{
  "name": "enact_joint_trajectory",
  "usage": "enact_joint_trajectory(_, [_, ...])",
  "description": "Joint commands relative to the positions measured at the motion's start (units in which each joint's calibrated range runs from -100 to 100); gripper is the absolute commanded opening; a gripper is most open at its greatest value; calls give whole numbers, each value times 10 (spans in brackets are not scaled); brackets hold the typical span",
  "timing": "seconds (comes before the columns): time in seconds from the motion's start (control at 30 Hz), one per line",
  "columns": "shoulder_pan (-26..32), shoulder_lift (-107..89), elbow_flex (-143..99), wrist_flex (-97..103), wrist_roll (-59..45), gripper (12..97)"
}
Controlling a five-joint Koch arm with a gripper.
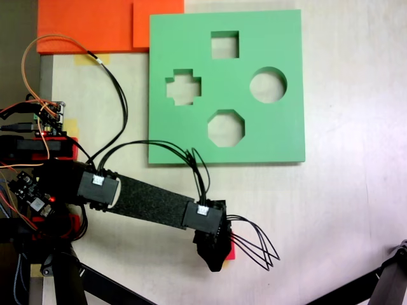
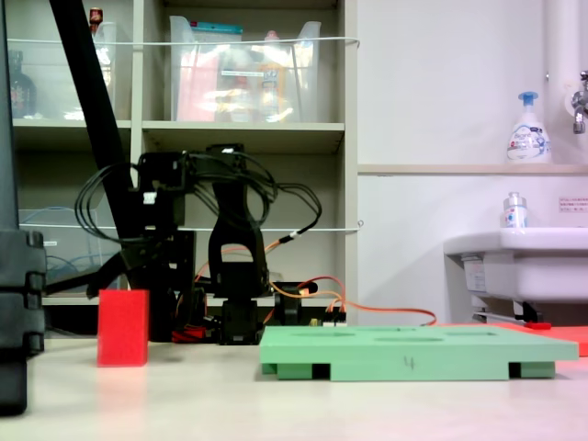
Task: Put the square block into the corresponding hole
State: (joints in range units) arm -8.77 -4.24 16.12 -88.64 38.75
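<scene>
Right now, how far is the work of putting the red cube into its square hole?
Nothing looks done yet: the square hole in the green board is empty. The red cube stands on the table, apart from the board. In hand is the approach: the gripper is above the cube; it is partly open. Left to do: grasp, carry to the board, insert.

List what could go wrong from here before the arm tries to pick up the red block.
1. In the top-down fixed view the gripper hides most of the red block, so its aim over the block is hard to judge and a grasp could slip.
2. The green board has four cutouts close together; the block could land in the wrong one, not the square hole.
3. Loose black cables loop beside the gripper and might snag.
</scene>
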Motion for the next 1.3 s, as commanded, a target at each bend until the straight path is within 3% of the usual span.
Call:
enact_joint_trajectory(0.0, [0, 3, 32, 15, -3, 743])
enact_joint_trajectory(0.3, [-3, 37, 38, 33, -9, 732])
enact_joint_trajectory(0.47, [-9, 42, 37, 32, -9, 493])
enact_joint_trajectory(0.63, [-14, 55, 32, 18, -9, 397])
enact_joint_trajectory(1.17, [-18, -2, 31, -80, -2, 342])
enact_joint_trajectory(1.27, [-17, -36, 30, -100, 0, 257])
